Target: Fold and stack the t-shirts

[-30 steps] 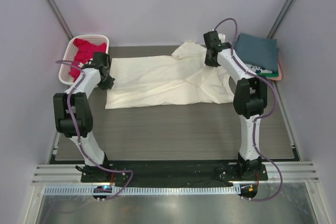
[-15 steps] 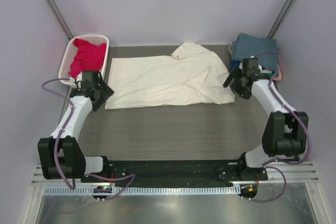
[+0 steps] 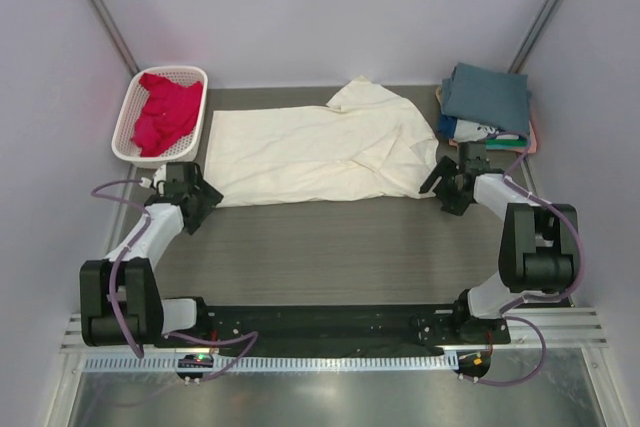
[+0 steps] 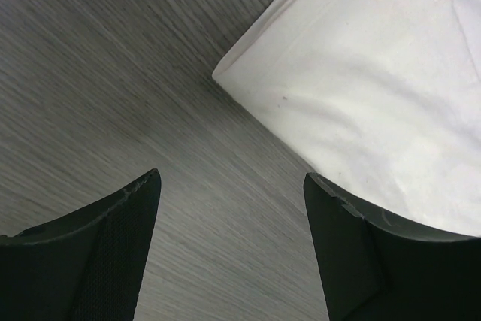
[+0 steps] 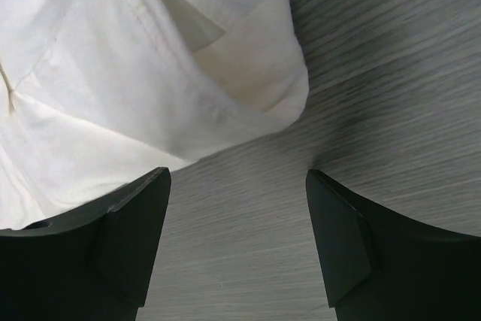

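Cream t-shirt (image 3: 320, 152): spread flat across the far half of the surface (image 3: 340, 247), collar end to the right
Crimson-pink t-shirt (image 3: 165, 112): bunched inside the white basket (image 3: 125, 137), far left corner
Slate-blue t-shirt (image 3: 487, 97): folded, topmost on the stack at the far right corner
Left hand (image 4: 233, 186): fingers apart, nothing between them, low over bare surface just beside the cream cloth's near-left corner
Right hand (image 5: 237, 178): fingers apart, nothing held, low at the rounded near-right corner of the cream cloth

The big shirt (image 3: 320, 152) is plain cream, the basket shirt (image 3: 165, 112) crimson-pink, the basket (image 3: 185, 71) white lattice, the top stacked shirt (image 3: 488, 97) slate-blue, the desk (image 3: 340, 247) grey wood-grain, the left claw (image 4: 231, 178) and right claw (image 5: 237, 172) black.
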